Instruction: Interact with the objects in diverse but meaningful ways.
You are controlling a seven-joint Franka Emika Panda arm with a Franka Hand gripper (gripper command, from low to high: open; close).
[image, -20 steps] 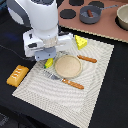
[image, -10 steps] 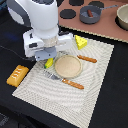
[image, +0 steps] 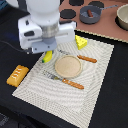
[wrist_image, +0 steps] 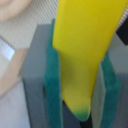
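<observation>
In the wrist view a yellow banana (wrist_image: 85, 50) stands between my gripper's (wrist_image: 81, 87) green pads (wrist_image: 54, 82), which are shut on it. In the exterior view the gripper (image: 47, 51) sits at the woven mat's far corner on the exterior view's left, with the banana (image: 47, 57) showing under it. A yellow holed cheese wedge (image: 81, 41) lies on the mat's far edge. An orange ridged bread slab (image: 17, 75) lies on the black table beside the mat. A grey two-handled pot (image: 90, 15) with a brown sausage (image: 90, 11) in it stands on the brown board.
A round tan plate (image: 67, 66) sits mid-mat, with an orange-handled knife (image: 86, 59) beyond it and an orange-handled fork (image: 66, 81) in front. A beige bowl (image: 123, 17) and dark round discs (image: 67, 13) are on the brown board.
</observation>
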